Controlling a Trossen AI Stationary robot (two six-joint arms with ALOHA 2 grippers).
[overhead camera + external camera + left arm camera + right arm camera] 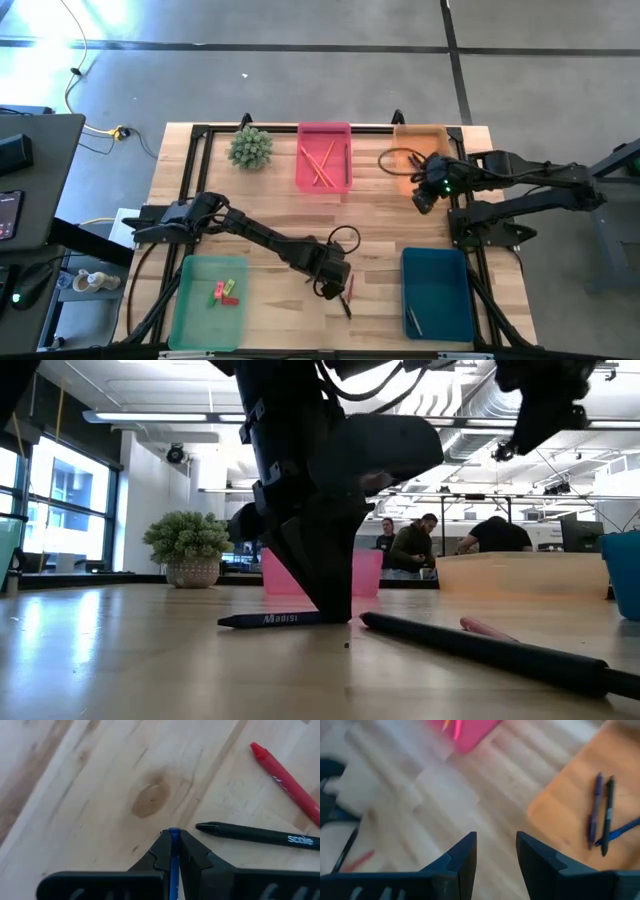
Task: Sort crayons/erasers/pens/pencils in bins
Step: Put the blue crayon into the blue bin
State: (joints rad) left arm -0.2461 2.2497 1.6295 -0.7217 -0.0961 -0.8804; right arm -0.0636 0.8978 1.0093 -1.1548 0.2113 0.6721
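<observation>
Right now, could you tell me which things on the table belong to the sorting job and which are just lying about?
Job:
pink bin with pencils
orange bin
green bin with erasers
teal bin
blue stick in left gripper
black pen
red crayon

Lying about:
potted plant

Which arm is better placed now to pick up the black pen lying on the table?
Probably the left. The left gripper sits right beside the black pen, though shut on a blue stick. The right gripper, open, hangs by the orange bin.

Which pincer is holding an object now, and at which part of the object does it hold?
The left pincer grips a thin blue crayon-like stick lying on the table, near one end; its tip shows past the fingers. The right pincer, near the orange bin, is open and holds nothing.
</observation>
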